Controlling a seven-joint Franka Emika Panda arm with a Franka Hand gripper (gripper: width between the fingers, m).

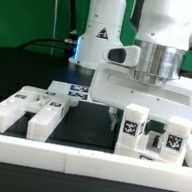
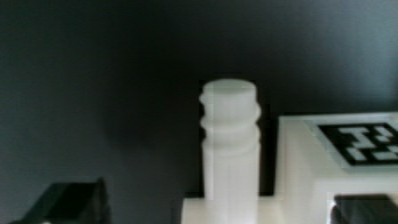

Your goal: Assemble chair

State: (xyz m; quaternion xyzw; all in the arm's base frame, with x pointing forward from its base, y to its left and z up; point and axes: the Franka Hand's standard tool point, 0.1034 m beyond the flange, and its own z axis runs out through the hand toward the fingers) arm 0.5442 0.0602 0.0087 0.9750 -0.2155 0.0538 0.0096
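Note:
My gripper (image 1: pixel 140 124) hangs low over a white chair piece (image 1: pixel 132 127) with black-and-white tags, near the front rail at the exterior view's right. In the wrist view my gripper (image 2: pixel 222 206) stands open. Its dark fingertips (image 2: pixel 64 204) are far apart on either side of the piece's base. A ridged white peg (image 2: pixel 231 135) rises from that base between the jaws, with a tagged face (image 2: pixel 352 146) beside it. I cannot tell whether a finger touches the piece. Two long white bars (image 1: pixel 28 113) with tags lie at the exterior view's left, and a flat tagged slab (image 1: pixel 70 90) lies behind them.
A long low white border rail (image 1: pixel 73 161) runs along the front edge of the black table. The robot's base (image 1: pixel 100 29) stands at the back. A second tagged block face (image 1: pixel 173 143) sits just to the exterior view's right of the gripper.

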